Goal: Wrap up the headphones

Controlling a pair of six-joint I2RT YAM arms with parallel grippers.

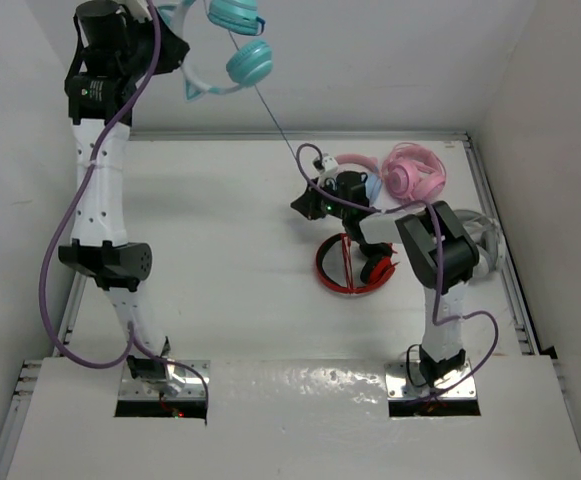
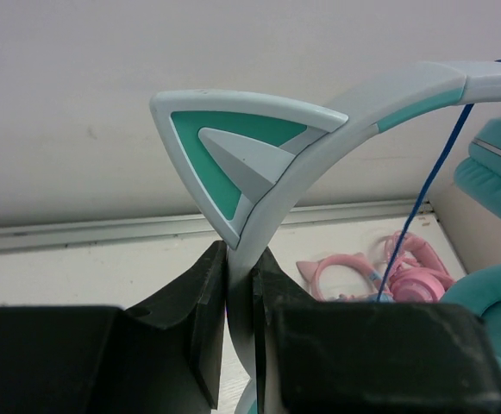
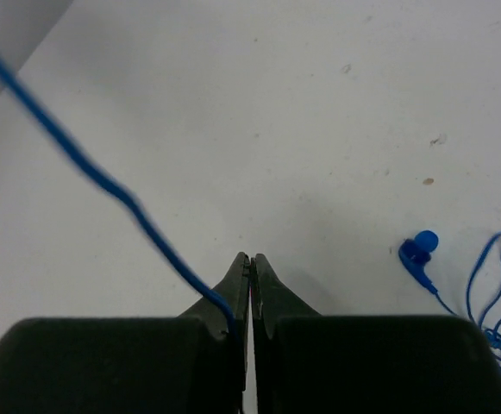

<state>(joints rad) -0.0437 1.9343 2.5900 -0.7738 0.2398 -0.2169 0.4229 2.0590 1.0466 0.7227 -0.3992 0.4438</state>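
The teal headphones point(image 1: 250, 62) hang high above the table's far left, with their pale mint cat-ear headband point(image 2: 267, 172) pinched between the jaws of my left gripper point(image 2: 240, 285). My left gripper point(image 1: 175, 40) is raised over the table's left side. The thin blue cable point(image 1: 275, 125) runs taut from the cups down to my right gripper point(image 1: 305, 205), low over the table's middle right. In the right wrist view the cable point(image 3: 103, 181) comes in from the upper left and enters the shut jaws of my right gripper point(image 3: 250, 259).
Behind the right arm lie a pink-banded pair with blue cups point(image 1: 355, 165) and an all-pink pair point(image 1: 415, 170). Red headphones point(image 1: 350, 265) lie by the right arm. Blue earbuds with tangled wire point(image 3: 418, 250) lie on the table to the gripper's right. Walls enclose the table.
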